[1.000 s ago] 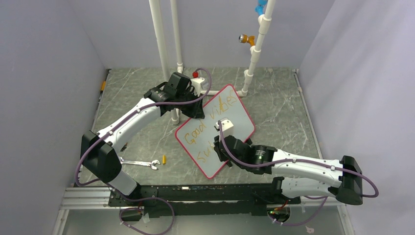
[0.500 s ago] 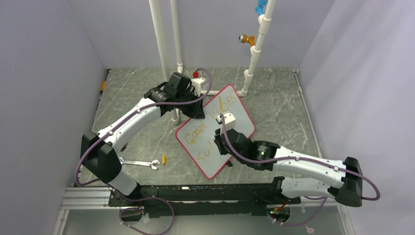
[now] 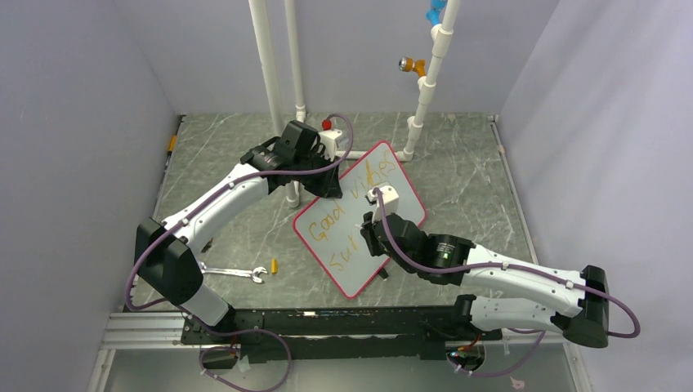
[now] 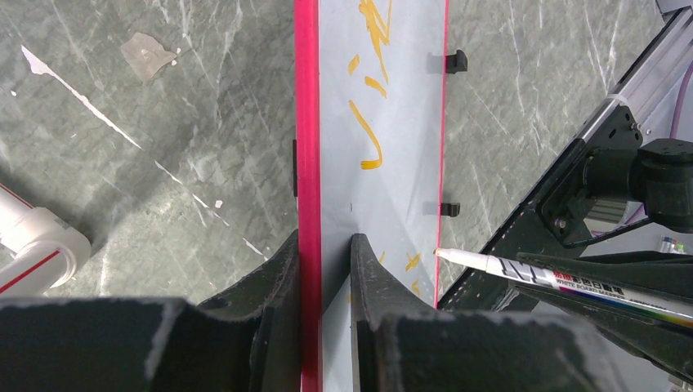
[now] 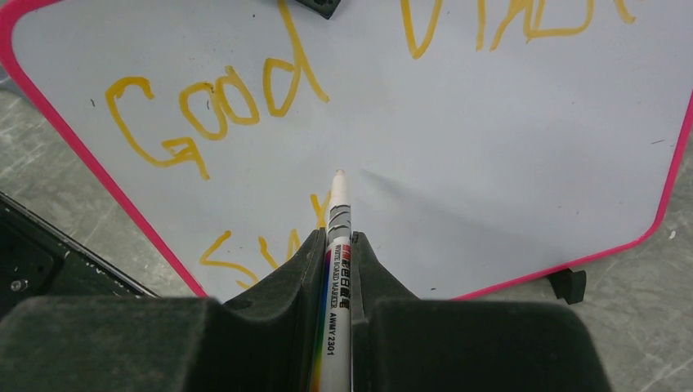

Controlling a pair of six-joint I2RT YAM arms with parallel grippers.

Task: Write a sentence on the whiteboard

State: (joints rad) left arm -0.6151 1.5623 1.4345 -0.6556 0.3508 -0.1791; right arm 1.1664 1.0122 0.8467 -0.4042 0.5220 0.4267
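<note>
Table (image 3: pixel 466 171) with one wrench (image 3: pixel 233 272); one whiteboard (image 5: pixel 507 163) and one marker (image 5: pixel 337 245) held

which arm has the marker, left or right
The right arm's fingers pinch the white marker over the whiteboard; the left arm's fingers only clamp the board's pink rim.

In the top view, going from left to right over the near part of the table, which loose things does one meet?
First the wrench → then the small yellow piece → then the whiteboard.
</note>
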